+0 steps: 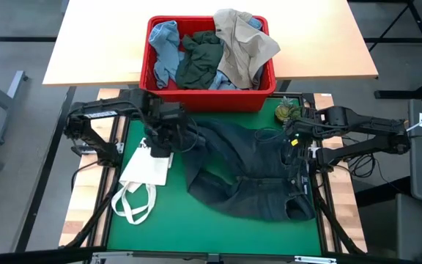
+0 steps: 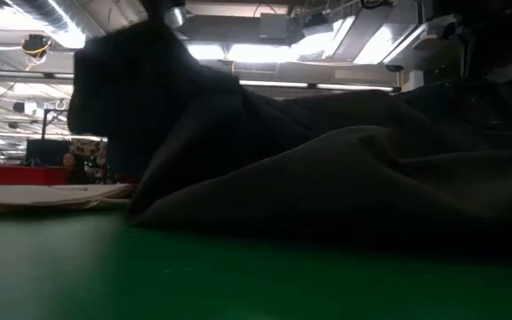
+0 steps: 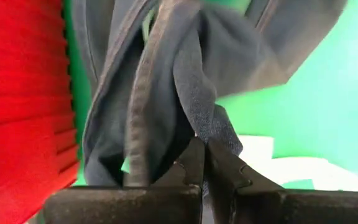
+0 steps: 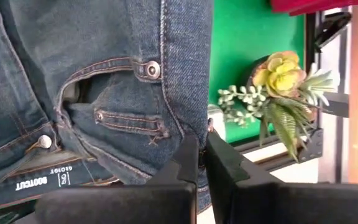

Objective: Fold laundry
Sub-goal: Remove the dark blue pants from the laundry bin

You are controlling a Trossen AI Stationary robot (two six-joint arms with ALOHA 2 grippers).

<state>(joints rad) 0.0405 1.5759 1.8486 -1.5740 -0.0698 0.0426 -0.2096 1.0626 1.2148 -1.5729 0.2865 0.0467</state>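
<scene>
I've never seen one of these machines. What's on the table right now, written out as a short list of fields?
Table: green mat
Main item: dark jeans spread across the mat, rumpled
Left claw: shut on the jeans' left edge, lifting a fold
Right claw: shut on the jeans' waistband near the pocket
Red bin: behind the mat, holding a light blue piece, a dark green piece and a beige piece
White tote bag: flat on the left of the mat
Small plant: back right corner

L gripper (image 3: pixel 202 163) closed, R gripper (image 4: pixel 201 163) closed
</scene>
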